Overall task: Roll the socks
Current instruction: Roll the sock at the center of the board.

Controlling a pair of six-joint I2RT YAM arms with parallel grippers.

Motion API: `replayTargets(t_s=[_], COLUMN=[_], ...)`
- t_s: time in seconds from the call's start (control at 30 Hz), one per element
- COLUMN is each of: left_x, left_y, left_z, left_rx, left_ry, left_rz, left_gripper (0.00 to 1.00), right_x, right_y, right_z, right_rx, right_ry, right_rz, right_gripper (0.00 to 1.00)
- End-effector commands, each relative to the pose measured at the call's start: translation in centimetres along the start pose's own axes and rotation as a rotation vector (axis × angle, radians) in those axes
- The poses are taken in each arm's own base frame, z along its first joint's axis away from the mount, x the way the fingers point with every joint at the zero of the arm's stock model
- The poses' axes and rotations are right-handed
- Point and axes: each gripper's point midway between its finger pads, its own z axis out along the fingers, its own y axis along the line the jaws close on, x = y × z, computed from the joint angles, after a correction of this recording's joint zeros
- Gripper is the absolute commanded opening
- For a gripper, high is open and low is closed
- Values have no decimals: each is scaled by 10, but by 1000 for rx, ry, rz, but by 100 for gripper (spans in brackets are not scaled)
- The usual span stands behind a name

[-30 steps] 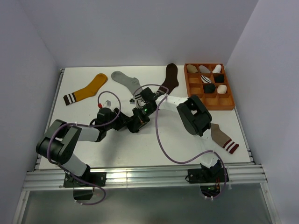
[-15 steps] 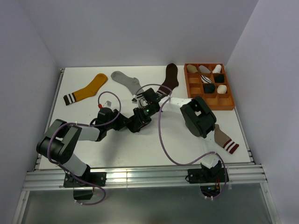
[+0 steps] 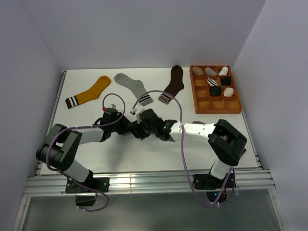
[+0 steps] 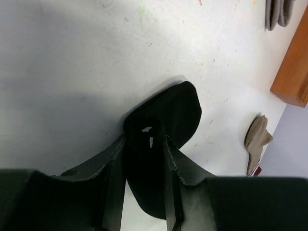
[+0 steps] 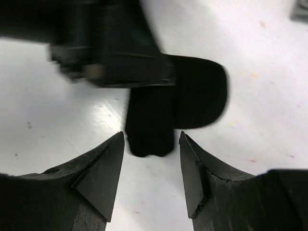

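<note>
**A:** From the top view, how do the arms sit?

**B:** The left arm (image 3: 79, 137) reaches from the lower left toward the centre of the frame. The right arm (image 3: 207, 130) folds at an elbow on the lower right, and its forearm lies low, pointing left. The left gripper (image 3: 131, 126) and right gripper (image 3: 147, 123) meet nose to nose on the white table (image 3: 96, 159). What lies between them is too dark to make out. A mustard sock (image 3: 91, 90), a grey sock (image 3: 131, 84) and a dark brown sock (image 3: 175, 83) lie along the upper part. A wooden tray (image 3: 201, 103) sits at upper right.

**A:** And the left wrist view?

**B:** The left gripper's jaws are clamped on the black sock (image 4: 175, 108). The sock's rounded end sticks out past the fingers (image 4: 111, 185) at the middle of the frame and lies on the table. A taupe sock (image 4: 256, 138) lies at the right edge, well apart.

**A:** The right wrist view?

**B:** The right gripper's jaws stand apart at the bottom of the frame, holding nothing. The black sock lies just beyond the tips in the centre. The left gripper, blurred, grips it from the upper left.
</note>
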Motion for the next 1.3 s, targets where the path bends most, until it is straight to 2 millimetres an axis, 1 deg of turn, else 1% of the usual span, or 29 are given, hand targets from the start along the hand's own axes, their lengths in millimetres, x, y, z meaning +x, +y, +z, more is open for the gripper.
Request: replayTargets(t_s=[0.0, 0.03, 0.07, 0.17, 0.2, 0.3, 0.33, 0.37, 0.4, 0.43, 0.6, 0.67, 0.7, 0.83, 0.87, 0.97, 1.1, 1.17, 1.2, 1.27], left_x=[20, 19, 18, 17, 17, 16, 16, 15, 14, 16, 18, 19, 19, 21, 21, 23, 24, 24, 24, 24], left_y=[40, 39, 38, 35, 34, 32, 32, 30, 29, 32, 33, 34, 34, 34, 34, 36, 35, 35, 35, 33], left_z=[-7, -8, -8, -9, -9, -8, -8, -8, -7, -8, -7, -7, -7, -8, -8, -8, -7, -7, -7, -7], left_rx=[-192, -197, -195, -196, -200, -202, -202, -201, -199, -213, -223, -225, -224, -223, -222, -228, -225, -225, -228, -222], left_ry=[74, 73, 72, 74, 76, 79, 81, 78, 76, 86, 103, 108, 110, 118, 120, 128, 138, 140, 142, 146], left_rz=[-12, -10, -8, -12, -14, -15, -14, -14, -14, -15, -13, -12, -11, -8, -4, 2, 6, 12, 11, 16], left_gripper=[4, 4, 4, 4, 4, 4, 4, 4, 4, 4, 4, 4, 4, 4, 3, 4, 3, 3, 3, 3], right_x=[-31, -33, -33, -31, -25, -19, -11, -12, -8, -5, 9, 13, 19, 28, 28, 34, 50, 54, 61, 67], right_y=[-1, 6, 19, 35, 43, 49, 48, 49, 48, 48, 31, 26, 25, 18, 14, 10, 2, 2, 1, -1], right_z=[-7, -7, -8, -4, 0, 6, 12, 13, 16, 17, 26, 29, 33, 39, 39, 43, 53, 55, 58, 60], right_rx=[204, 204, 202, 188, 177, 168, 173, 175, 177, 180, 267, 300, 308, 337, 358, 363, 358, 351, 345, 344], right_ry=[-174, -191, -199, -201, -189, -170, -144, -142, -131, -124, -86, -74, -58, -31, -31, -10, 52, 64, 86, 115], right_rz=[-123, -138, -161, -193, -207, -245, -254, -253, -254, -256, -266, -244, -247, -244, -239, -240, -244, -244, -245, -245], right_gripper=[56, 54, 53, 52, 52, 52, 50, 50, 50, 49, 49, 51, 51, 53, 54, 55, 57, 57, 57, 57])
